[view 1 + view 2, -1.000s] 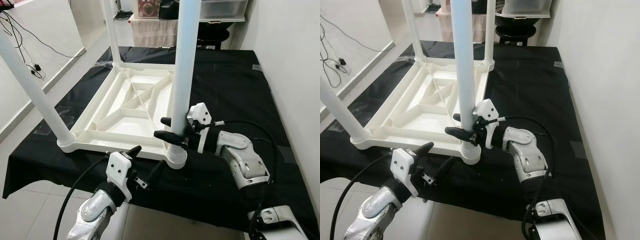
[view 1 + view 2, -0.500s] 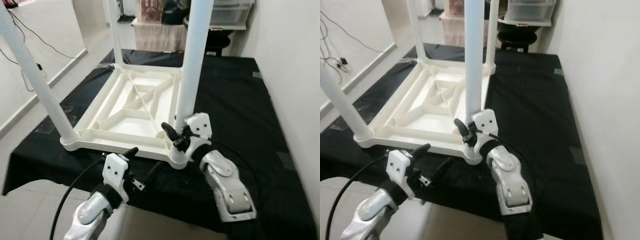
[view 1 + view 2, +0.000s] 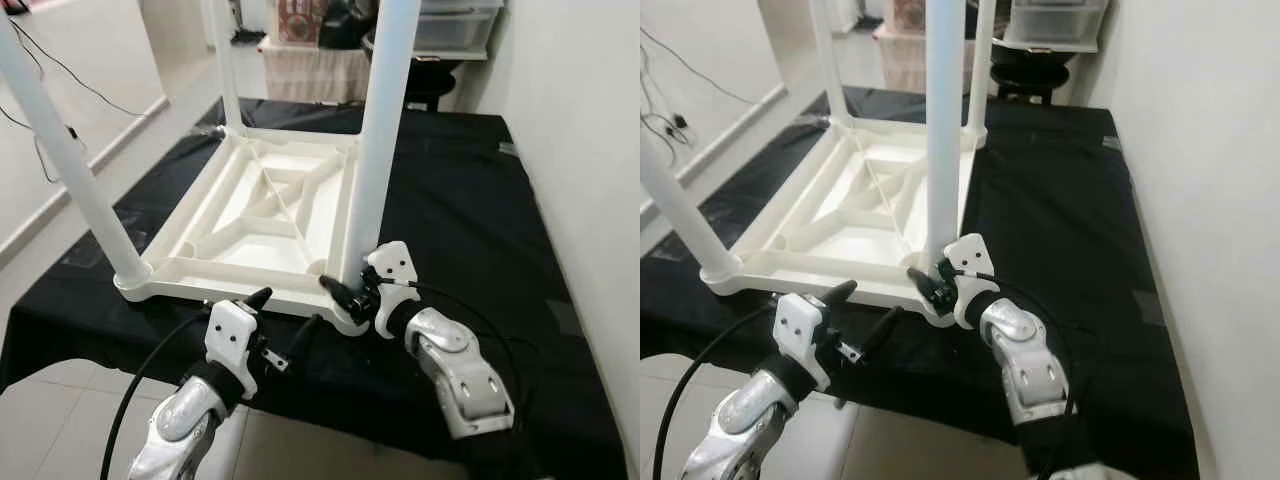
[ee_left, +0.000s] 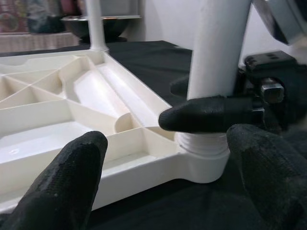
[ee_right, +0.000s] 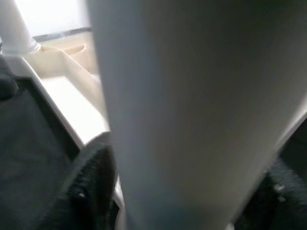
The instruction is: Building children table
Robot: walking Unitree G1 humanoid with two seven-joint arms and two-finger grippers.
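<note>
Table (image 3: 262, 215) lies upside down on a black cloth (image 3: 470, 190), legs up. Right gripper (image 3: 345, 292) clamps the near leg (image 3: 380, 130) at its base. Left gripper (image 3: 285, 325) hovers spread wide, holding nothing, just before that corner.

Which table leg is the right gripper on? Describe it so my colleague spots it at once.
On the black cloth lies an upturned white tabletop with legs standing up from its corners. The one meant is the near right leg, the closest to the robot. Unlike the others, the right gripper clasps it just above its socket.
</note>
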